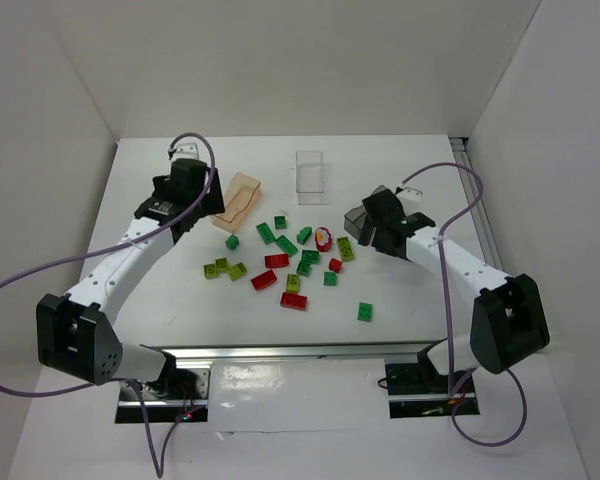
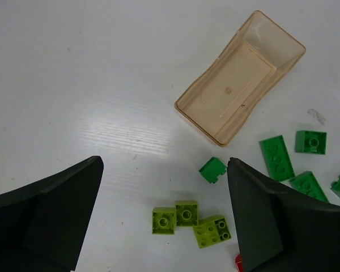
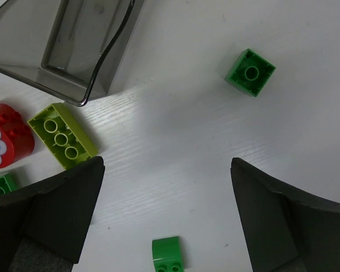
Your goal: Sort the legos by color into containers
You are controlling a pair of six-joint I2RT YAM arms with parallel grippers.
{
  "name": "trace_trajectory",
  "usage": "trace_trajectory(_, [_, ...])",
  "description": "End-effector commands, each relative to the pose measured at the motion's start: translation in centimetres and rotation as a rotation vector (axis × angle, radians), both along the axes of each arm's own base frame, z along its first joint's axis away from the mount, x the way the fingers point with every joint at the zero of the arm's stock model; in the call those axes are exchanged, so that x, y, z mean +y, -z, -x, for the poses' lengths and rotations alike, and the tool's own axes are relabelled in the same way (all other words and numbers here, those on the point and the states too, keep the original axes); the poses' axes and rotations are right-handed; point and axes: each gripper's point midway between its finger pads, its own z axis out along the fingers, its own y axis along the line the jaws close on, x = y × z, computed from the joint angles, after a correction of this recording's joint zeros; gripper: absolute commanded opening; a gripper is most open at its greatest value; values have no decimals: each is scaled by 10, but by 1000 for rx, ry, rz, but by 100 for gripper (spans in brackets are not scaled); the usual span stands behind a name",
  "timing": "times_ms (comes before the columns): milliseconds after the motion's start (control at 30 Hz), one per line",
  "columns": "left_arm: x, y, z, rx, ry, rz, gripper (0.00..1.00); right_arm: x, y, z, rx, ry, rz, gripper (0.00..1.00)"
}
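Note:
Dark green, yellow-green and red legos (image 1: pixel 290 262) lie scattered mid-table. The orange-tan container (image 1: pixel 238 200) is empty; it also shows in the left wrist view (image 2: pixel 241 93). The clear container (image 1: pixel 310 172) stands behind. The smoky grey container (image 1: pixel 355 220) is partly hidden by my right gripper (image 1: pixel 377 228). My left gripper (image 1: pixel 195 205) is open and empty (image 2: pixel 164 164), above three yellow-green bricks (image 2: pixel 187 220) and a dark green one (image 2: pixel 213 170). My right gripper (image 3: pixel 168 164) is open and empty over bare table, with the grey container (image 3: pixel 73 39), a yellow-green brick (image 3: pixel 62 136) and green bricks (image 3: pixel 250 72) nearby.
A red rounded piece with a white print (image 1: pixel 323 238) lies among the bricks, also in the right wrist view (image 3: pixel 5 139). White walls close in the table on the left, back and right. A metal rail (image 1: pixel 300 350) runs along the near edge.

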Motion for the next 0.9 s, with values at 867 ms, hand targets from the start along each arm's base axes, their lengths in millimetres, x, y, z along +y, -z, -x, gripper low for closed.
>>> trace_trajectory(867, [-16,97,81,366,-88,336,86,15,-19,-3,-128,-45,21,100])
